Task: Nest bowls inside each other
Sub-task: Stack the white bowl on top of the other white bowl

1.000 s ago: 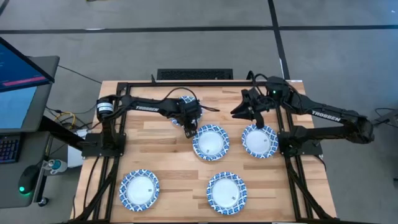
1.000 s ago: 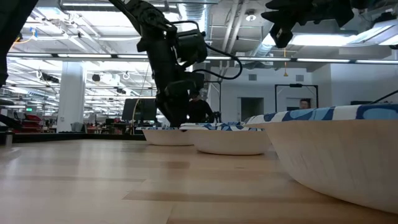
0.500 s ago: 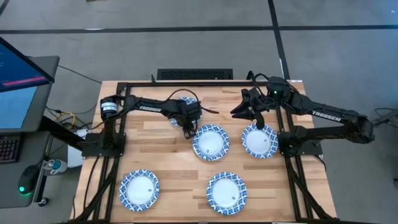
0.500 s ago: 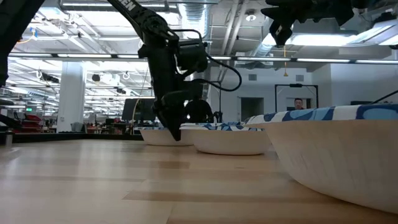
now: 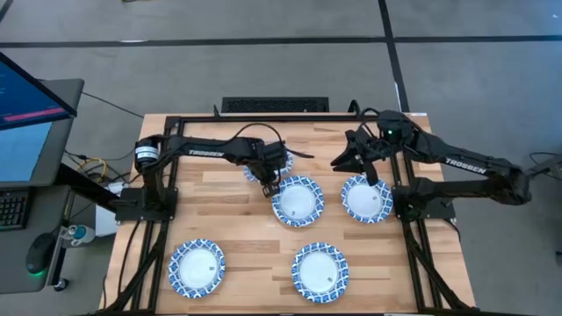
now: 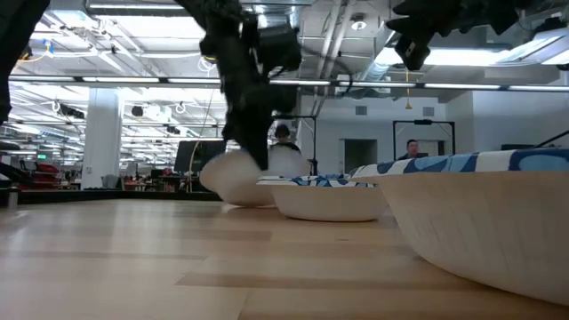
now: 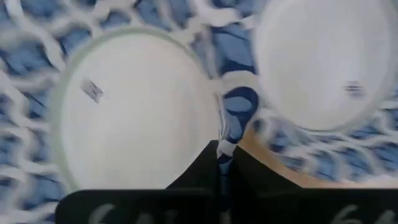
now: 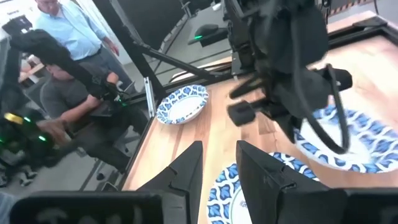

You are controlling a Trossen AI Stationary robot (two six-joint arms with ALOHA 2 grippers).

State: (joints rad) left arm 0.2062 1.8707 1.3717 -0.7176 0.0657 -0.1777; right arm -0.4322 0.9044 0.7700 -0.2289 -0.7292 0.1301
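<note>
Several bowls, white with blue-patterned rims, lie on the wooden table (image 5: 237, 219). My left gripper (image 5: 268, 183) is shut on the far-middle bowl (image 5: 255, 167), which is mostly hidden under its wrist. Right beside it rests the centre bowl (image 5: 298, 200). My right gripper (image 5: 349, 159) hangs open in the air, just beyond the right bowl (image 5: 366, 198). Nothing is between its fingers (image 8: 186, 171). Two more bowls (image 5: 197, 267) (image 5: 320, 272) rest near the front edge. My left gripper pinches the far-middle bowl's rim (image 7: 226, 127) on the side next to the centre bowl (image 7: 317, 68), one finger inside and one outside. The fingers come steeply from above. The bowl (image 6: 233, 180) is tipped with the held side raised. Its lower edge stays down by the table.
A black frame rail (image 5: 263, 118) runs along the table's far edge, and arm mounts stand at both sides. A monitor (image 5: 26, 123) stands off the left side. People show in the room behind (image 8: 68, 37). Bare wood lies between the front and back bowls.
My left gripper has shut on the far-middle bowl's rim and then risen. The bowl, which lay flat, is now tipped up on the held side. My right gripper has kept its place.
</note>
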